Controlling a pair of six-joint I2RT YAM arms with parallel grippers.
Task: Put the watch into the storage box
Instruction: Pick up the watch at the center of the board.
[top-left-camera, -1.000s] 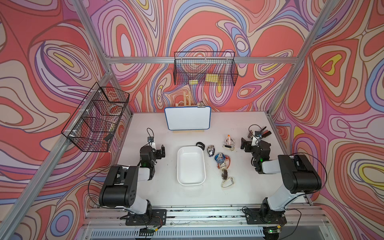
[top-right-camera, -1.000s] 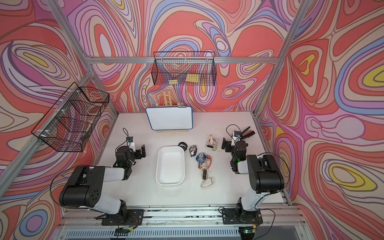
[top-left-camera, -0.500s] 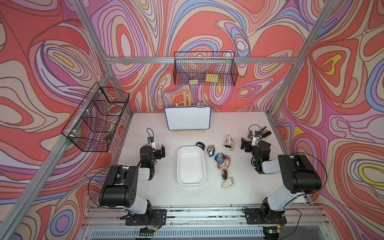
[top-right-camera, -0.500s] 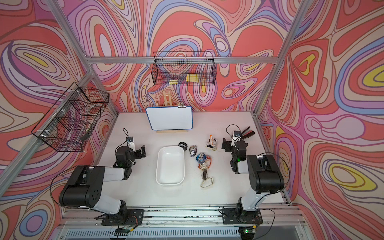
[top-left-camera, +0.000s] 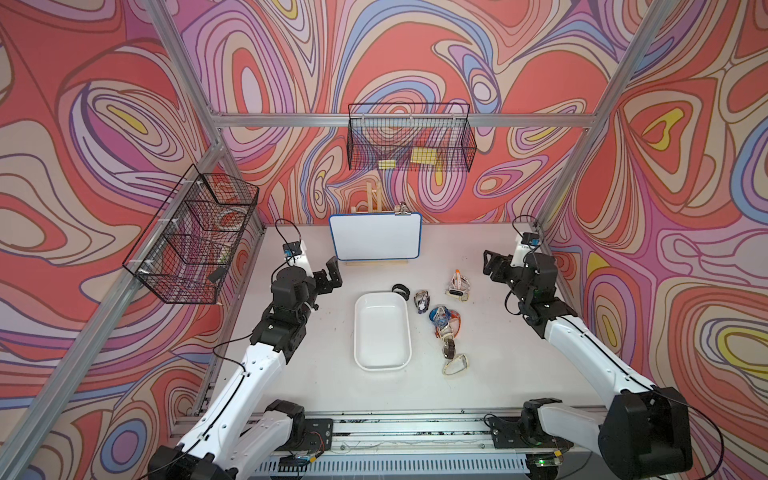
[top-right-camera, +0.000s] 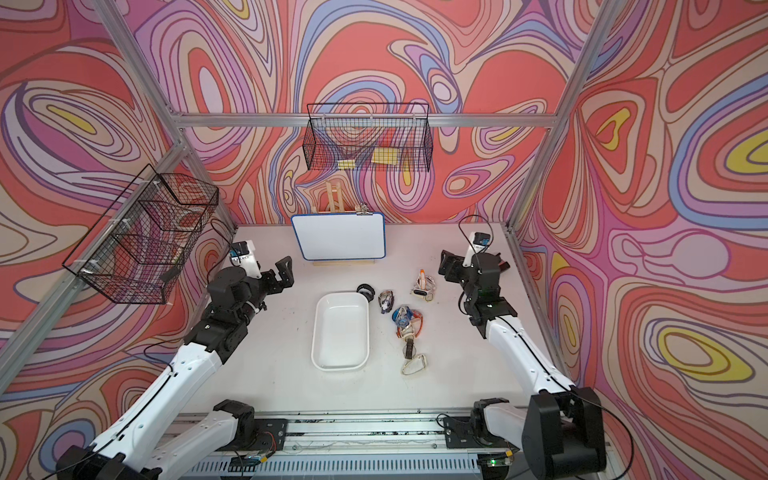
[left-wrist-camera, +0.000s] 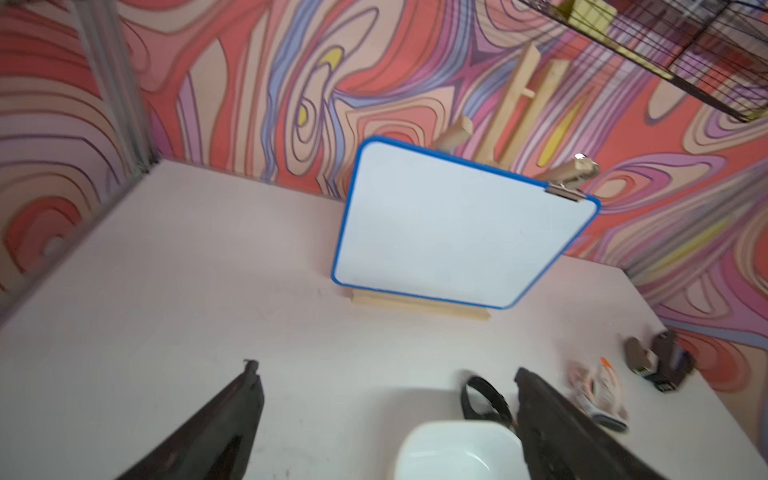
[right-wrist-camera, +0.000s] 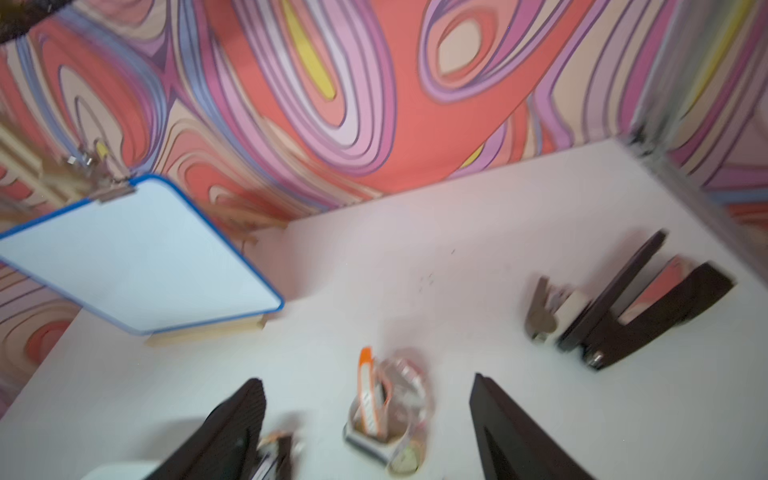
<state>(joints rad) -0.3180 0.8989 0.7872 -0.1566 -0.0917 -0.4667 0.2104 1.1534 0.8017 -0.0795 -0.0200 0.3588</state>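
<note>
1. Starting big: the white table (top-left-camera: 311, 365) carries pretty much everything here.
2. Two black wire baskets hang above it, the back basket (top-left-camera: 409, 143) on the back wall and the side basket (top-left-camera: 191, 237) on the left wall.
3. A blue-framed whiteboard (top-left-camera: 376, 241) stands blank on a wooden easel (top-left-camera: 373, 195) at the back of the table.
4. The storage box (top-left-camera: 381, 332) sits mid-table in front of the whiteboard, long side running front to back, and it's empty.
5. The left claw (top-left-camera: 330, 275) (left-wrist-camera: 384, 370) hovers over the table left of the box, jaws spread wide, gripping nothing.
6. The right claw (top-left-camera: 492, 266) (right-wrist-camera: 368, 379) is up in the air on the right side, jaws apart, nothing in them. Its wrist view is pretty blurry.
7. The watches (top-left-camera: 442, 318) are all outside the box, strung loosely along the table just to its right. The black watch (top-left-camera: 400, 289) lies at the box's far right corner, and I can't tell if it touches the rim. The white-and-orange watch (top-left-camera: 457, 284) (right-wrist-camera: 370, 399) lies nearest the right claw, on the table, lined up with the gap between its fingers in the wrist view.
</note>
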